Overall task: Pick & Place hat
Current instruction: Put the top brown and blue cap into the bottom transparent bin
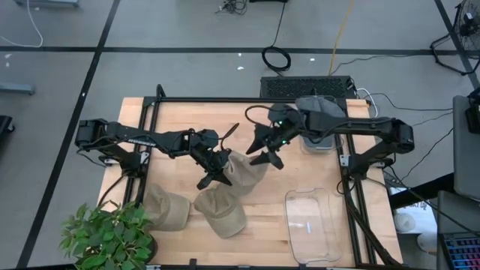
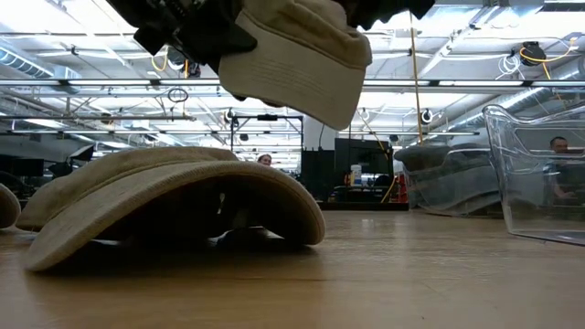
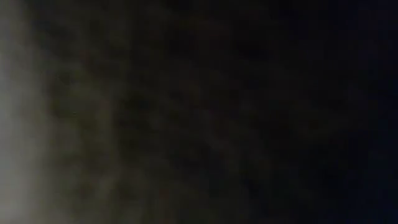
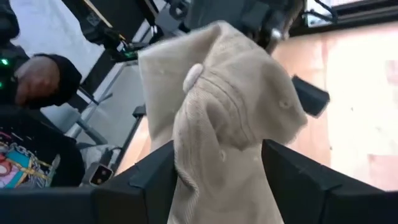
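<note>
A tan hat (image 2: 174, 201) lies on the worktop (image 2: 384, 274); above, a lifted hat (image 4: 217, 112) is gripped by the left gripper (image 1: 216, 166), the right gripper (image 1: 268, 154) spread wide around it, seemingly for handover.

Both arms are the same build: matte black, chunky jointed segments that get slimmer toward the wrist. The black left arm (image 1: 142, 139) has a line of small white lettering along its long link, too small to read. The black right arm (image 1: 360, 129) carries a fatter black housing near its wrist with a little green light glowing on it, and a thin black cable loops off that end. Up close, the right arm's dark fingers (image 4: 149, 180) are flat, angular black plates with bevelled edges and a slightly shiny plastic look.
</note>
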